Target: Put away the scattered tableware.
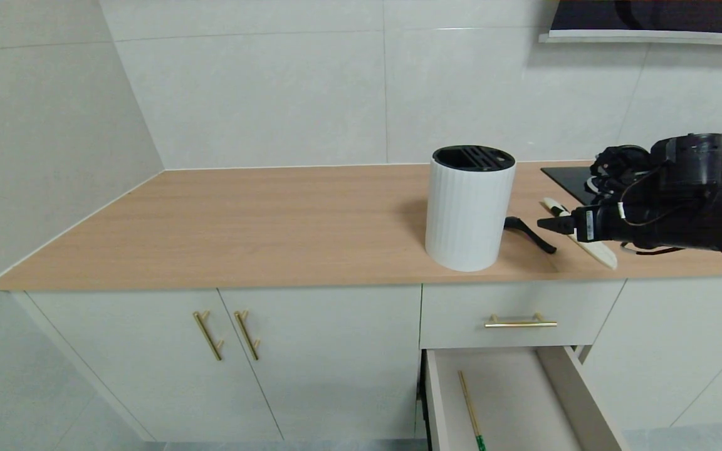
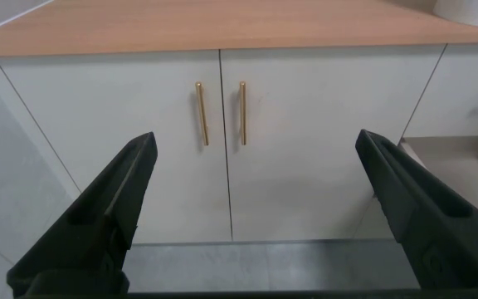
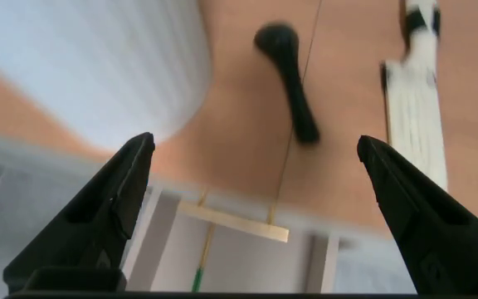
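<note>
On the wooden counter (image 1: 261, 219), right of a white ribbed holder (image 1: 469, 213) with a black slotted top, lies a black utensil (image 1: 530, 233). Further right lies a cream, flat-bladed utensil (image 1: 596, 249). My right gripper (image 1: 551, 224) hovers open above these two, near the counter's front edge. In the right wrist view its fingers (image 3: 131, 199) spread wide around the black utensil (image 3: 289, 83), with the cream utensil (image 3: 417, 91) and the holder (image 3: 81, 66) to either side. My left gripper (image 2: 256, 141) is open, low in front of the cabinet doors (image 2: 222, 141), holding nothing.
A drawer (image 1: 561, 388) below the counter stands pulled out, with a pair of chopsticks (image 1: 470, 410) lying inside. Above it is a shut drawer with a gold handle (image 1: 519, 322). A black hob (image 1: 571, 181) sits at the counter's back right. Tiled walls close off the back and left.
</note>
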